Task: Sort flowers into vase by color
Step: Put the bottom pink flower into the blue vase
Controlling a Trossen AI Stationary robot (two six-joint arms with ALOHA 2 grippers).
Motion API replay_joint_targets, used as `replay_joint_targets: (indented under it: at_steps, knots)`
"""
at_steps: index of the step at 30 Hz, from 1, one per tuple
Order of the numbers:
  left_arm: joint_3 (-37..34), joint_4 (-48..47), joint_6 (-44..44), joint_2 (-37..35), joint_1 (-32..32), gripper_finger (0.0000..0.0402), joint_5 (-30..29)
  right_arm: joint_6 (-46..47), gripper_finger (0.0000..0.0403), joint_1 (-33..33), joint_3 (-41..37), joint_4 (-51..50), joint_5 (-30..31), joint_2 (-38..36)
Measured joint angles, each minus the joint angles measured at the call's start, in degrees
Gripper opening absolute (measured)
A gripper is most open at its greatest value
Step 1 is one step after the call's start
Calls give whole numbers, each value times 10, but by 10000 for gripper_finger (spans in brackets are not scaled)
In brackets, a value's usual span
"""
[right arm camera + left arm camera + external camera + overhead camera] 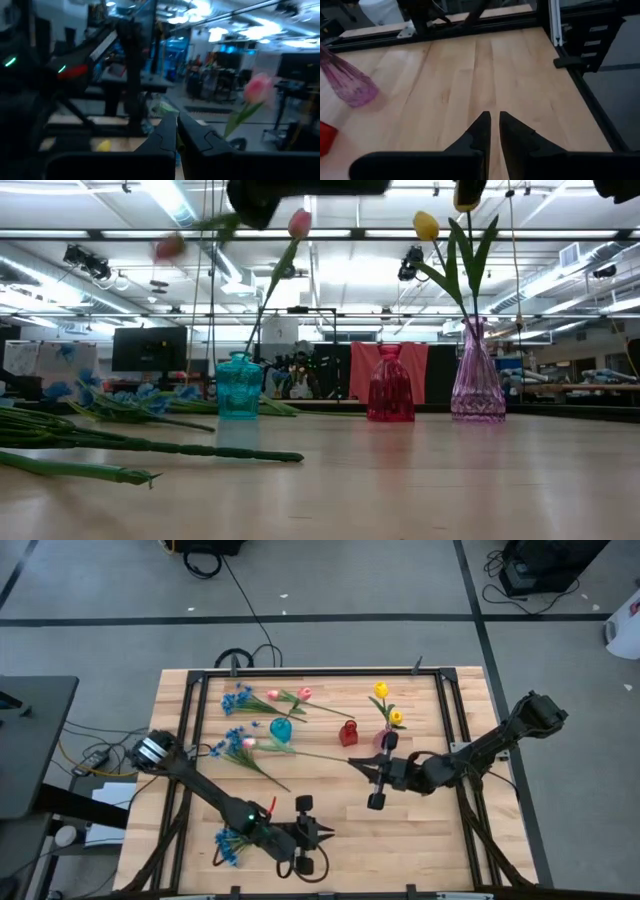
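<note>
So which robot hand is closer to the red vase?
The right one. The right gripper is above and just in front of the red vase, holding a pink tulip. The left gripper is farther off, near the table's front edge.

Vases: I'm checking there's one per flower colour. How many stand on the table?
3, in a row mid-table: a teal vase on the left, a red vase in the middle, and a purple vase on the right, holding yellow tulips.
</note>
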Motion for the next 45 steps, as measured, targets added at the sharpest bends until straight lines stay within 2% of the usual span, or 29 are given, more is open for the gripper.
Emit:
replay_joint_targets:
  at_steps: [4, 6, 10, 15, 18, 22, 25, 30, 37, 41, 45]
  knots:
    - [-4, 79, 38, 32, 5, 46, -6, -42, 11, 9, 0, 50, 19, 0]
    - [-23, 158, 62, 41, 12, 46, 4, -62, 11, 15, 0, 74, 22, 0]
    - [-107, 349, 91, 46, 41, 46, 37, -96, 11, 26, 0, 108, 25, 0]
    - [-216, 647, 135, 46, 83, 46, 44, -95, 16, 32, 0, 115, 25, 0]
    - [-251, 777, 156, 45, 105, 46, 45, -95, 21, 32, 0, 120, 22, 0]
    - [-243, 779, 150, 38, 134, 51, 43, -105, 16, 32, 0, 146, -1, 0]
    - [-221, 780, 154, 36, 150, 66, 66, -108, 14, 32, 0, 153, -12, 0]
    - [-169, 780, 221, 36, 155, 96, 80, -114, 17, 34, 0, 154, -4, 0]
    - [-85, 780, 316, 35, 159, 122, 91, -169, 17, 53, 0, 197, 10, 0]
    - [-63, 780, 306, 35, 173, 137, 97, -204, 17, 67, 0, 226, 12, 0]
    - [-46, 780, 285, 35, 187, 142, 137, -217, 17, 70, 0, 231, 12, 0]
